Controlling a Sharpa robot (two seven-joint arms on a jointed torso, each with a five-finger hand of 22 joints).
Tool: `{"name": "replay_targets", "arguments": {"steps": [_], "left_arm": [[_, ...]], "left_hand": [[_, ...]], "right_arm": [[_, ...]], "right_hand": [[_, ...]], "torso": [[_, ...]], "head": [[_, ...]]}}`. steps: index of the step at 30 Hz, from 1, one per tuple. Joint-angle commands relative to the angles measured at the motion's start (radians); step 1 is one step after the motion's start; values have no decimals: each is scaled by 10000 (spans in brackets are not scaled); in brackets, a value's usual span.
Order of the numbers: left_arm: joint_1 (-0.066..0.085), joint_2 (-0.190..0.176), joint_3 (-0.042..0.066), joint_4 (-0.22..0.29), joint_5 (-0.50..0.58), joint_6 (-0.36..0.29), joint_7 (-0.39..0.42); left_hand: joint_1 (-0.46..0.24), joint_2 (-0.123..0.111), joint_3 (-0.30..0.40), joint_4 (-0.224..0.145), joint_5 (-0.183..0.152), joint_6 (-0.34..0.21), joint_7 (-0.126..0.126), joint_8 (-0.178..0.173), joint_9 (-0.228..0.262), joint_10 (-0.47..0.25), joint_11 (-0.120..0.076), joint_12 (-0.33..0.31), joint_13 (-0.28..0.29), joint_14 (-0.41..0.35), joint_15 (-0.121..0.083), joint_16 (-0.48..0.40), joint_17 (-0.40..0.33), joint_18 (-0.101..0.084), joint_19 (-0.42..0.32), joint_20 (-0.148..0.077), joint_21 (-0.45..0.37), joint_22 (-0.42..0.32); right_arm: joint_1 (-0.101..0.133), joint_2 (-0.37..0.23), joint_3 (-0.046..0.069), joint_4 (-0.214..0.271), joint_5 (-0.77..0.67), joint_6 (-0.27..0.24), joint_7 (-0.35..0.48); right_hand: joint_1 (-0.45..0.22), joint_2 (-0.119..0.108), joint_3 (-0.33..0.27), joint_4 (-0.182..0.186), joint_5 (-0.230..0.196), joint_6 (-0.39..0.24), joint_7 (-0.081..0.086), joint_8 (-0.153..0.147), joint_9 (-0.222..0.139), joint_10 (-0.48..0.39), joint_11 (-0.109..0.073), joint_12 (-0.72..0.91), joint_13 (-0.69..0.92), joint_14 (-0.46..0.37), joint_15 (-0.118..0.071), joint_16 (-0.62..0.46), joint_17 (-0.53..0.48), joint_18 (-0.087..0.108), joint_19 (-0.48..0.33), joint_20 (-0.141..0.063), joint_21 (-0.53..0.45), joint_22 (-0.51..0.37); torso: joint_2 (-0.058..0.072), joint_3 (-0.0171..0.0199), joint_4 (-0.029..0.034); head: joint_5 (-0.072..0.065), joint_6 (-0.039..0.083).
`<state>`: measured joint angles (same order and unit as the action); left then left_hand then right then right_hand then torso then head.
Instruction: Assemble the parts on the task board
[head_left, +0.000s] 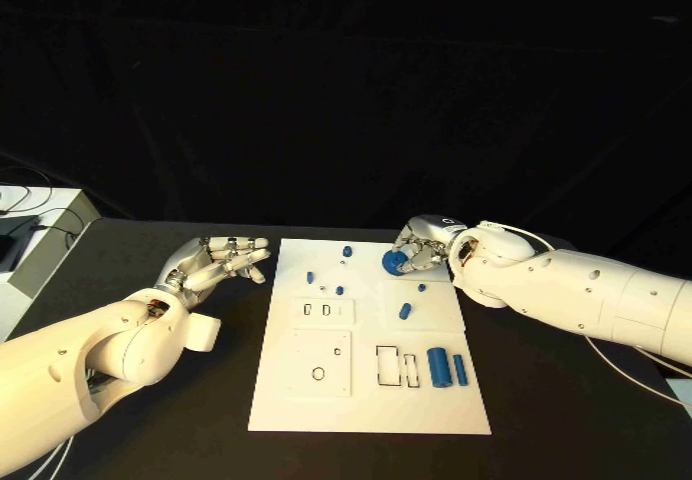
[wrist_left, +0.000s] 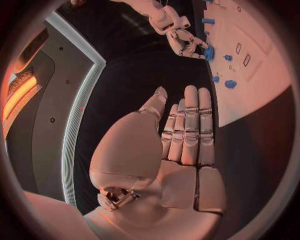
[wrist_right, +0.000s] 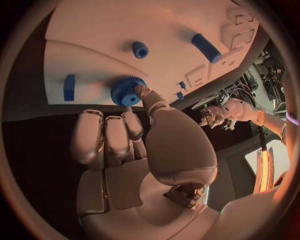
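Observation:
The white task board (head_left: 368, 400) lies in the middle of the black table. A blue gear (head_left: 392, 263) is over the board's far right edge. My right hand (head_left: 423, 248) is over it, and my thumb and a fingertip pinch the gear (wrist_right: 128, 91) and carry it above the board. Several small blue parts lie on the board: a peg (head_left: 348, 249), a short cylinder (head_left: 405, 310) and two long cylinders (head_left: 437, 367) near the right side. My left hand (head_left: 219, 262) hovers off the board's left side, fingers straight and apart, holding nothing (wrist_left: 187, 130).
A white box (head_left: 36, 240) with cables stands at the table's far left edge. Rectangular slots (head_left: 389, 365) and a raised square plate (head_left: 320, 362) mark the board's near half. Bare black table (head_left: 577, 420) lies on both sides of the board.

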<state>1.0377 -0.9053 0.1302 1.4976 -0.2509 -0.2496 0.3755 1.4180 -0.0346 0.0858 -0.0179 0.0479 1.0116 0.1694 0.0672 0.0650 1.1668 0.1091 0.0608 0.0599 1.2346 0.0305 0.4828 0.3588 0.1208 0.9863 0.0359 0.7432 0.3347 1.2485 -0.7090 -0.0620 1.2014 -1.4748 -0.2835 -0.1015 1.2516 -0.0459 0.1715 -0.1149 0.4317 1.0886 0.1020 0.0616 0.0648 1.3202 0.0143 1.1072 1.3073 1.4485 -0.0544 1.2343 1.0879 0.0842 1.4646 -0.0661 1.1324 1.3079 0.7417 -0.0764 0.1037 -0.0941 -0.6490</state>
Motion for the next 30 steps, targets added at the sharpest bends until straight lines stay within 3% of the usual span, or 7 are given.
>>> {"name": "replay_targets", "arguments": {"steps": [1, 6, 11, 25, 30], "left_arm": [[0, 1, 7, 26, -58, 99, 56], [0, 4, 7, 37, -58, 93, 63], [0, 19, 7, 62, -58, 100, 71], [-1, 89, 7, 80, -59, 131, 74], [-1, 90, 8, 84, -59, 132, 73]], "left_hand": [[33, 46, -48, -31, 19, -47, 16, -42, -12, -64, 22, -14, -5, 55, 24, -60, -10, 32, 62, 28, 35, -9], [51, 58, -51, -30, 18, -42, 13, -42, -13, -55, 20, -13, -5, 53, 23, -71, -17, 32, 61, 27, 49, -45], [51, 58, -51, -30, 18, -42, 13, -42, -13, -55, 20, -13, -5, 53, 23, -71, -17, 32, 61, 27, 49, -45], [51, 58, -51, -30, 18, -42, 13, -42, -13, -55, 20, -13, -5, 53, 23, -71, -17, 32, 61, 27, 49, -45], [51, 58, -51, -30, 18, -42, 13, -42, -13, -55, 20, -13, -5, 53, 23, -71, -17, 32, 61, 27, 49, -45]], "right_arm": [[41, -66, 15, 414, -733, -797, -315], [67, 21, 18, 918, -1432, -1159, -703], [72, 326, -2, 1042, -2043, -1369, -1059], [-165, 1453, -73, 434, -2589, -1708, -1468], [-247, 1665, -76, 252, -2607, -1698, -1444]], "right_hand": [[-104, -12, -24, -22, -73, 426, 115, 51, 55, 43, -36, -25, 400, 14, -73, -18, 21, -28, 600, -70, 75, 1588], [-133, -23, -39, 7, -122, 434, 110, 50, 54, 61, -39, -35, 403, 14, -76, -20, 29, -32, 603, -72, 96, 1592], [-110, -60, -38, 14, -164, 421, 110, 45, 51, 74, -41, -56, 406, 16, -80, -17, 48, -36, 604, -76, 113, 1595], [-93, -44, -12, 36, -179, 402, 119, 40, 48, 68, -37, -96, 409, 18, -77, -23, 62, -34, 602, -77, 100, 1591], [-82, -46, -3, 27, -176, 400, 122, 45, 50, 70, -35, -101, 414, 18, -75, -28, 62, -35, 602, -76, 110, 1593]], "torso": [[-7, -3, -10], [-3, -3, -6], [-1, -5, 10], [20, -20, 84], [25, -17, 82]], "head": [[16, 12], [31, 31], [27, 52], [60, 65], [89, 48]]}}
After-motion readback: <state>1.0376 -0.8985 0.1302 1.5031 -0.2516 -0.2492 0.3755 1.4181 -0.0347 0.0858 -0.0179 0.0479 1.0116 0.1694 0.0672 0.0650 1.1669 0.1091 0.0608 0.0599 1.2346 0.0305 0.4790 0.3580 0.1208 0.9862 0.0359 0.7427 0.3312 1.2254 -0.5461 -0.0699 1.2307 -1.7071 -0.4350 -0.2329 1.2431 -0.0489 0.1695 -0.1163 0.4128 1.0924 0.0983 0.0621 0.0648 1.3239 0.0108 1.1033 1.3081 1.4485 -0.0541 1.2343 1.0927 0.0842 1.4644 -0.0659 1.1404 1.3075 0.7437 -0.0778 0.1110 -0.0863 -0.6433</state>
